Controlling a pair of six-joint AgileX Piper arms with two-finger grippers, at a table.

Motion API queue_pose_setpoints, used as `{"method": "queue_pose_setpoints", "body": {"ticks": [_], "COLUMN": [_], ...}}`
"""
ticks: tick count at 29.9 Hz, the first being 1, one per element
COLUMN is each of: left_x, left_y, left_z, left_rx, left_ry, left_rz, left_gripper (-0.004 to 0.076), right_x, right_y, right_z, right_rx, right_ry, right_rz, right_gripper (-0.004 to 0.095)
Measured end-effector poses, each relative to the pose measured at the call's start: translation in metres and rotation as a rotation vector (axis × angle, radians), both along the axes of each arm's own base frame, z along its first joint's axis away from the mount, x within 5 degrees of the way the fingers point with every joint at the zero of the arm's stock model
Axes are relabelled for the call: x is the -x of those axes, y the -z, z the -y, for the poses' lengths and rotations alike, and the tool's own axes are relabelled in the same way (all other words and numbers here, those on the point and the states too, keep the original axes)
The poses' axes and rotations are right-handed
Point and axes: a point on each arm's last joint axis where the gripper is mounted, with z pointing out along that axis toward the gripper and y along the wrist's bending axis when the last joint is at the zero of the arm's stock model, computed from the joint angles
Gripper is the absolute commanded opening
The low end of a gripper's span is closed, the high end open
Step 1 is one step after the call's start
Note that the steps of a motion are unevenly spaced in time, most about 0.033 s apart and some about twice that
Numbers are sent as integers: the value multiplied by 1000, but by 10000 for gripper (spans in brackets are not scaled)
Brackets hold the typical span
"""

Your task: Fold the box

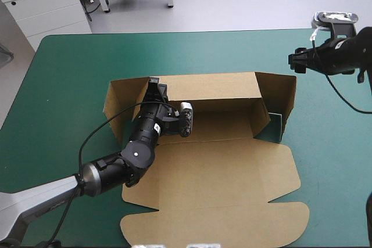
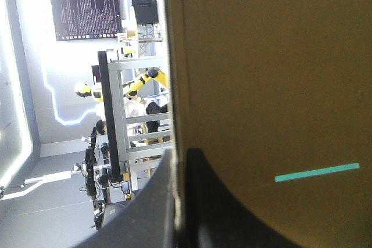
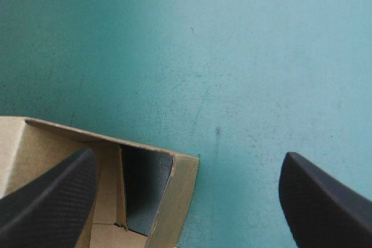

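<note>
Box (image 1: 221, 166) walls up, tucking likely left. Left gripper (image 1: 154, 89) clamped on its wall; right gripper (image 1: 293, 62) apart, beside box.

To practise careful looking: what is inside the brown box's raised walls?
The left tool, shut on the box at its far left corner, and bare floor. Anything under it is hidden.

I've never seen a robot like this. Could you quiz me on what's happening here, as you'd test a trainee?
1. True or false: the right tool is holding the box.
2. What does the left tool pinch? A) the flat lid B) the raised wall at the box's left end C) the raised wall at its right end
3. Fill in: the table cover is ___.
Key: 1 false, it hangs open, apart from the box; 2 B; 3 teal-green.
</note>
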Motion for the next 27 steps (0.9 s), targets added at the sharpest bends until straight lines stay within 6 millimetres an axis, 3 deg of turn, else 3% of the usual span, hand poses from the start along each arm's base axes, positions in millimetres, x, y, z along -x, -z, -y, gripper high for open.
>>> {"method": "queue_pose_setpoints", "body": {"ticks": [7,12,17,27], "left_x": [0,0,0,0], "left_y": [0,0,0,0], "left_z": [0,0,0,0], "left_rx": [1,1,1,1], "left_ry": [3,3,3,3], "left_rz": [-3,-3,-3,-3], "left_gripper": [-10,-10,-10,-10], "right_x": [-58,-78,-78,-52], "right_y": [39,61,71,92], "right_z": [13,16,14,12], "right_rx": [-43,-72,-92,-84], "right_ry": [-23,-21,-31,-61], "right_rz": [-149,-196,-229,-321], "right_gripper": [786,786,786,781]}}
